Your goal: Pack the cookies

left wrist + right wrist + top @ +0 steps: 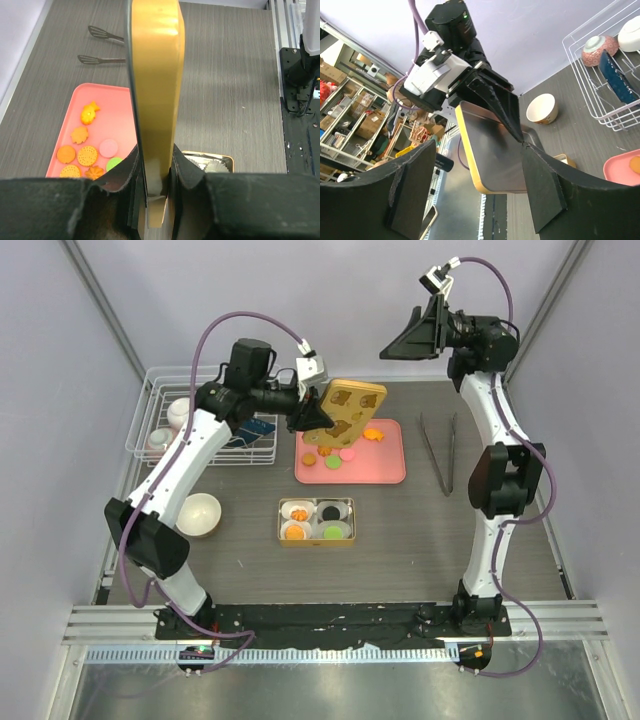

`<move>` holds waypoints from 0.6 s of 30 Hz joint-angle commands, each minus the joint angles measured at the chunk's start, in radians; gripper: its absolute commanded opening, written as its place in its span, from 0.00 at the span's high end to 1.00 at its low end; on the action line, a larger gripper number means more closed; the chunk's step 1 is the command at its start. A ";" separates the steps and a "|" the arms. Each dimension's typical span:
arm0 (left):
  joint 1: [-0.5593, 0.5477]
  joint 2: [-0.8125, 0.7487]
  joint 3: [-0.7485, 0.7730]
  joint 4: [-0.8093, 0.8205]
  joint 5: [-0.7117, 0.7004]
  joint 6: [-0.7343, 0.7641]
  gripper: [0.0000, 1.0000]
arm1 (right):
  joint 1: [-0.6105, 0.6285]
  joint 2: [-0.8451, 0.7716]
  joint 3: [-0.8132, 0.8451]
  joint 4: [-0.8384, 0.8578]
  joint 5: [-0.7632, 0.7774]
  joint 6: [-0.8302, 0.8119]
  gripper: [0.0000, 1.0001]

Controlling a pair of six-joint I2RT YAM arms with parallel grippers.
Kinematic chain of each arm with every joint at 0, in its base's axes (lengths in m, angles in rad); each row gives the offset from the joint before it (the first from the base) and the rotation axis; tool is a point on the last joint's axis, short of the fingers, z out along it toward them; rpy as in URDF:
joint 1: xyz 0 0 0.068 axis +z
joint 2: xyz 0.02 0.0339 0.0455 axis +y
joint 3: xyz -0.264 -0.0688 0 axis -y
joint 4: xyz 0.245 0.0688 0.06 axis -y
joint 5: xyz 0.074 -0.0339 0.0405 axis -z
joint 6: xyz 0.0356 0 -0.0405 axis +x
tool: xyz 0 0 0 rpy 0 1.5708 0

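Note:
My left gripper (312, 418) is shut on the gold tin lid (352, 408) and holds it on edge above the pink tray (385, 465). In the left wrist view the lid (157, 75) stands upright between the jaws of that gripper (156, 170). Several loose cookies (335, 455), orange, green and pink, lie on the tray (107, 105). The gold tin (316, 543) holds white paper cups with two orange cookies (297, 520), a black one (330, 510) and a green one (333, 531). My right gripper (405, 345) is open and empty, raised at the back right, facing the lid (497, 150).
Metal tongs (440, 450) lie to the right of the tray. A cream bowl (198, 514) sits to the left of the tin. A white wire rack (200, 420) with dishes stands at the back left.

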 commanded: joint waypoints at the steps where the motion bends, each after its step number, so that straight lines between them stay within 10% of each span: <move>1: 0.002 -0.035 0.042 -0.005 -0.009 -0.033 0.99 | -0.025 0.028 0.141 0.168 -0.045 0.135 0.25; 9: -0.065 -0.001 0.121 0.012 -0.142 -0.118 0.99 | -0.034 0.069 0.353 -0.124 -0.001 -0.107 0.19; 14: -0.107 0.016 0.155 0.026 -0.218 -0.165 1.00 | -0.046 0.111 0.580 -0.849 0.099 -0.722 0.15; 18: -0.119 0.022 0.180 0.026 -0.264 -0.185 1.00 | -0.077 0.123 0.604 -0.851 0.127 -0.736 0.13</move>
